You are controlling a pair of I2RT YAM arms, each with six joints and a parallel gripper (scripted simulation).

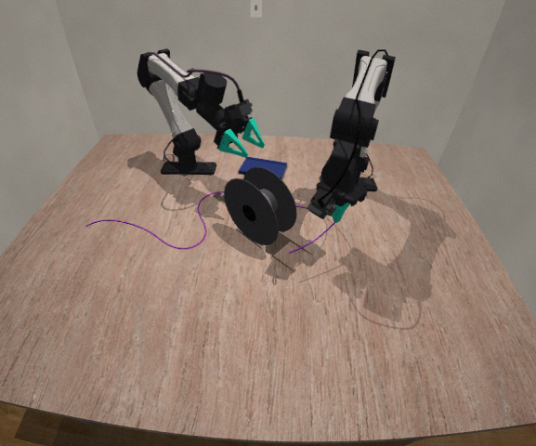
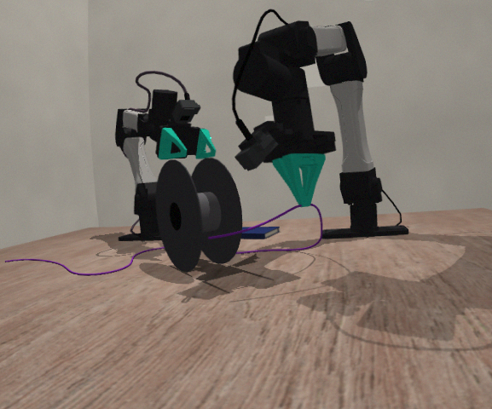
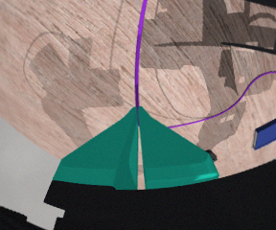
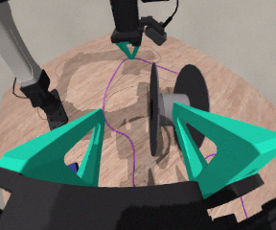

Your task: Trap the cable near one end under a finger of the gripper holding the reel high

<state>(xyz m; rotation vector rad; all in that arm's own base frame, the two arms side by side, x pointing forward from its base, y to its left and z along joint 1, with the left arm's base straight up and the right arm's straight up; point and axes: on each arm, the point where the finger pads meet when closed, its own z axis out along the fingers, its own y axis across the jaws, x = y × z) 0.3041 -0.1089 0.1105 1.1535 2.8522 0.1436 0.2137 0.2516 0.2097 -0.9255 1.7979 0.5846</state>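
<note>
Nearest me, the cable [image 1: 181, 248] [image 2: 91, 274] [image 3: 137, 57] [image 4: 134, 165] has a short purple tail that reaches out, raised off the table [image 1: 258, 360] [image 2: 237, 360] [image 3: 13, 96] [image 4: 253, 105], from the tips of the left jaws [image 1: 337, 220] [image 2: 305, 205]. Those jaws are pinched together on the cable near that end, pointing down and holding it up over the wood. From their other side the cable drops to the table and runs past the far side of the reel, then winds on to its other end, well apart from the left jaws.

The black reel [image 1: 258, 225] [image 2: 190, 220] [image 4: 167, 107] stands upright on its rims on the table, between the two pairs of jaws and touching neither.

Farther back, the right jaws [image 1: 255, 150] [image 2: 194, 156] hang behind the reel, raised above the table. They stand wide apart with nothing between them, aimed over toward the reel.

A blue book [image 1: 263, 166] [image 2: 261, 232] [image 3: 274, 129] [image 4: 73, 168] lies flat on the table, lower than the right jaws and beyond the reel.
</note>
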